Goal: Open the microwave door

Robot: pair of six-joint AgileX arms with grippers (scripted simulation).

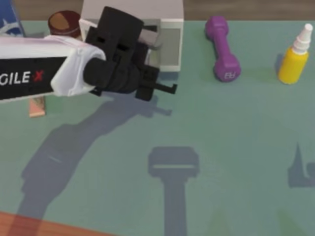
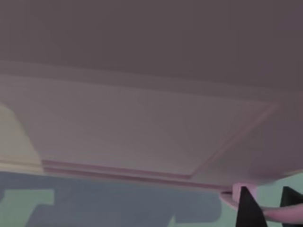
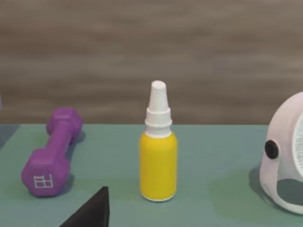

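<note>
The microwave stands at the table's far edge, left of the dumbbell. The left claw hangs just before its front, near the door; I cannot tell its finger gap. The right arm is out of the top view.

a: where is there room?
b: the green table is bare across the lower centre and lower right.
a: and in the way?
b: upper left — the microwave with the left gripper before it; upper right — purple dumbbell, yellow bottle.
</note>
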